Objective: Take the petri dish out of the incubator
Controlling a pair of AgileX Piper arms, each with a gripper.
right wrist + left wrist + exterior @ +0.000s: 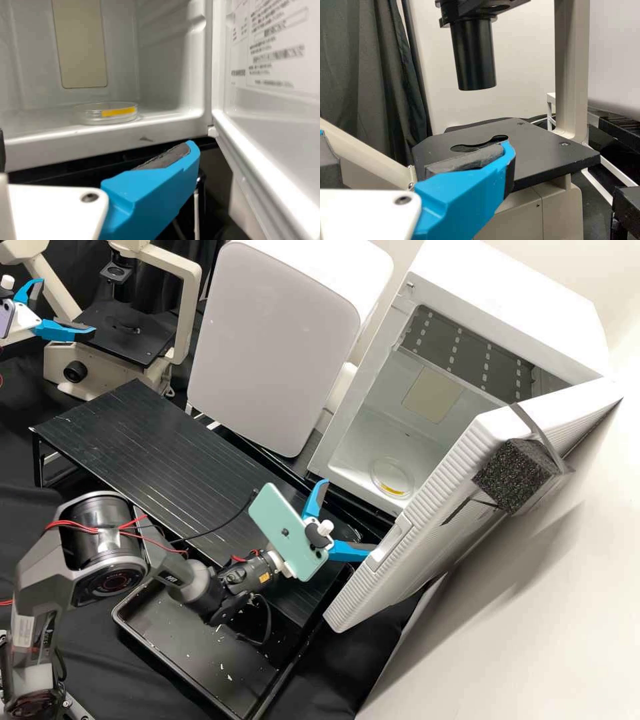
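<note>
The clear petri dish (393,475) with a yellow strip on its side lies flat on the floor of the open white incubator (355,473), near its front edge. In the high view my right gripper (351,516) stands open in front of the incubator's mouth, apart from the dish. From the right wrist, the dish (107,114) appears beyond the open gripper (97,145), which has nothing between its fingers. My left gripper (67,305) is open and empty beside the microscope at the upper left; in the left wrist view this gripper (415,145) faces the microscope's black stage (545,147).
The incubator's door (427,507) is swung wide, close to the right gripper's lower finger. A black slatted stand (153,453) lies beneath the right arm, with a black tray (193,647) in front. A closed white box (267,340) stands left of the incubator.
</note>
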